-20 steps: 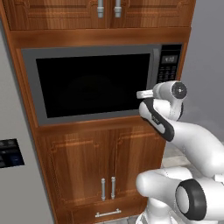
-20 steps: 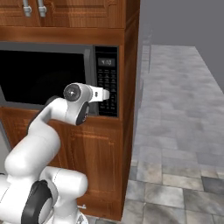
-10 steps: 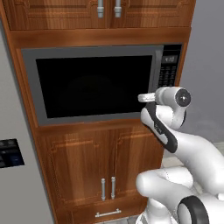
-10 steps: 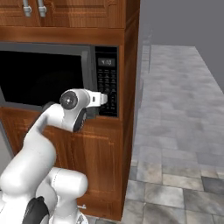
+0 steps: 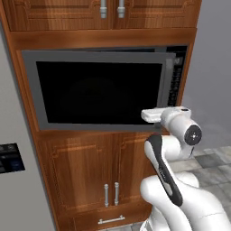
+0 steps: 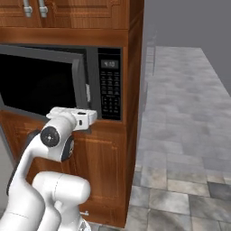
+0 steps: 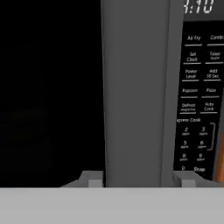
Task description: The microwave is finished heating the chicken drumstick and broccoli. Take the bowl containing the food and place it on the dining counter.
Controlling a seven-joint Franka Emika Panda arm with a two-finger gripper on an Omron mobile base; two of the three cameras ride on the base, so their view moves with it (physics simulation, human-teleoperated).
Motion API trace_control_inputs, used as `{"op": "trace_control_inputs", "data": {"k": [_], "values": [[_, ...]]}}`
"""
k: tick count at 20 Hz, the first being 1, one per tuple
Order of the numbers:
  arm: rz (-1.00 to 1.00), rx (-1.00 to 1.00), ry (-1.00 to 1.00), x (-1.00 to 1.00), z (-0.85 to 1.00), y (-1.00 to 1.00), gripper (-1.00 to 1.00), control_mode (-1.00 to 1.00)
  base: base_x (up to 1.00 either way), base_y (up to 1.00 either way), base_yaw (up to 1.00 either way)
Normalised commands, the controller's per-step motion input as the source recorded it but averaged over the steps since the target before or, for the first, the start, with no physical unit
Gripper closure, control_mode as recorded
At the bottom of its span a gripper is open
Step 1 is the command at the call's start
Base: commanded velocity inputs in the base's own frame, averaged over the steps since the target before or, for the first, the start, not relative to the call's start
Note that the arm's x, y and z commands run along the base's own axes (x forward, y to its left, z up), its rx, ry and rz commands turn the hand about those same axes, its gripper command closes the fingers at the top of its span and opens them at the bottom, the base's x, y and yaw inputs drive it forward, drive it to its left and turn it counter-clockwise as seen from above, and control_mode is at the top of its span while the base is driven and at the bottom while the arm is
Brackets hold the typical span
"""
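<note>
The microwave [image 5: 99, 92] is built into wooden cabinetry, and its black glass door [image 6: 40, 83] stands slightly ajar at its right edge. My gripper [image 7: 139, 179] straddles that grey door edge [image 7: 135, 96], one fingertip on each side, shut on it. From the base views the hand [image 5: 153, 115] [image 6: 83, 118] sits at the door's lower right corner, beside the keypad [image 6: 109, 90]. The bowl, chicken drumstick and broccoli are hidden behind the dark glass. The dining counter is out of view.
Wooden cabinet doors [image 5: 108, 180] with metal handles lie below the microwave, and more cabinets [image 5: 110, 9] sit above it. A grey panel [image 5: 13, 189] borders the left. Open tiled floor [image 6: 180, 135] stretches to the right of the cabinet column.
The microwave door has swung out a little at its right edge. My hand has drawn back toward the base and dropped lower, still at the door edge.
</note>
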Motion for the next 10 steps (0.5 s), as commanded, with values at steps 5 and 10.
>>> {"op": "trace_control_inputs", "data": {"k": [5, 10], "values": [[0.00, 0.00, -0.15, -1.00, 0.97, 0.78, 1.00, -1.00, 0.00, 0.00, 0.00], [0.00, 0.00, -0.08, -1.00, 1.00, 0.83, 1.00, -1.00, 0.00, 0.00, 0.00]]}}
